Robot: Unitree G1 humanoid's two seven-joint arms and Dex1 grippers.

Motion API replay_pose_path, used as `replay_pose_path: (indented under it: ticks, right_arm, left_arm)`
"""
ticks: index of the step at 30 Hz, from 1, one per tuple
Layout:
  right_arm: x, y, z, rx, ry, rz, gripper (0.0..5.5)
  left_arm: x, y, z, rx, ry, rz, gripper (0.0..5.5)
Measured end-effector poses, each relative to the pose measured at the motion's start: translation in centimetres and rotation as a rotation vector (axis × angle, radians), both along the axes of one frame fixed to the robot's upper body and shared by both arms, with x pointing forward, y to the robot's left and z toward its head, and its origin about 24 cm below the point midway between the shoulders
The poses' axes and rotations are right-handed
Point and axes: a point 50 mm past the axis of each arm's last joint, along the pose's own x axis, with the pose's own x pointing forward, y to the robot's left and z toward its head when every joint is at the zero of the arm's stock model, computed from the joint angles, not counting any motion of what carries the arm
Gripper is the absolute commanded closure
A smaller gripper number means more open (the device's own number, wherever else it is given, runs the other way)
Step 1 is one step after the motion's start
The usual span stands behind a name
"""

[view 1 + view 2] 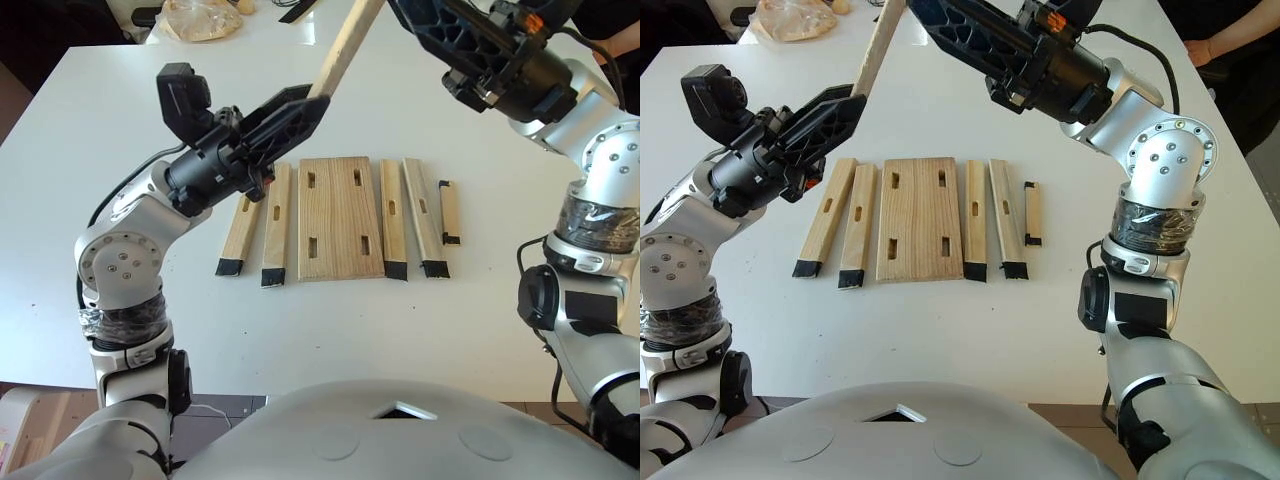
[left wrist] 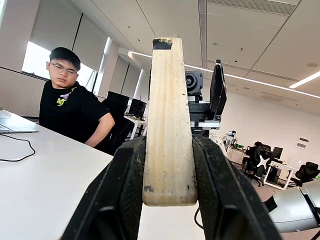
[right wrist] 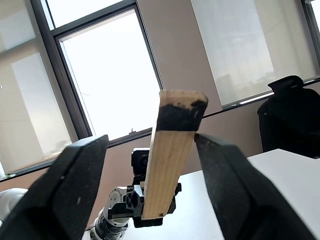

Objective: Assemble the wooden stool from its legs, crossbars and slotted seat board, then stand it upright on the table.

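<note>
If the left jaws let go too soon, the pale wooden crossbar with the black tip can fall. The right jaws are apart around its top end and do not hold it yet. It would drop onto the flat pieces below and knock them out of their neat row. The crossbar could also slip or twist, because only its bottom end is pinched and the rest sticks far out. If the right jaws shut crooked, they could push it sideways.

The crossbar is up in the air above the white surface. The left jaws are clamped on its plain lower end. Its long line leans up and away from the robot, tipping toward the robot's right. The black tip points up between the right jaws.

Under it, the wide pale wooden seat board with four slots lies flat. Two left wooden legs lie beside it, two right wooden legs on the other side, and a short wooden crossbar lies farthest right.
</note>
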Motion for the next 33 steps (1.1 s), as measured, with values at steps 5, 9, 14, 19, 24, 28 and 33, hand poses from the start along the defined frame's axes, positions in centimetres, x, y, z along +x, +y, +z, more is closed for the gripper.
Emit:
replay_pose_path:
  ticks: [5,9,14,19,24,28,33]
  right_arm:
    - [0.5,-0.1,0.1,0.025,0.028,-0.023,2.30]
    - [0.4,0.1,0.4,0.040,0.020,-0.007,2.30]
    - [0.1,0.2,0.7,0.053,0.003,0.025,2.78]
    - [-0.2,0.3,0.8,0.056,-0.015,0.040,3.42]
    - [-0.3,0.6,0.5,0.037,-0.018,0.042,4.12]
    - [-0.3,0.5,0.2,0.041,-0.010,0.048,4.14]
    - [-0.3,0.4,0.2,0.045,-0.015,0.038,4.14]
  left_arm:
    - [-0.6,-0.7,-0.2,0.015,0.001,-0.058,4.20]
    - [-0.7,-1.2,-0.4,0.018,0.007,-0.078,4.20]
    - [-0.7,-1.2,-0.5,0.019,0.009,-0.081,4.20]
    - [-0.7,-1.3,-0.5,0.021,0.011,-0.085,4.20]
    - [-0.8,-1.5,-0.6,0.023,0.016,-0.095,4.20]
    - [-0.7,-1.4,-0.7,0.029,0.027,-0.101,4.20]
    - [-0.5,-1.5,-0.6,0.024,0.036,-0.106,4.20]
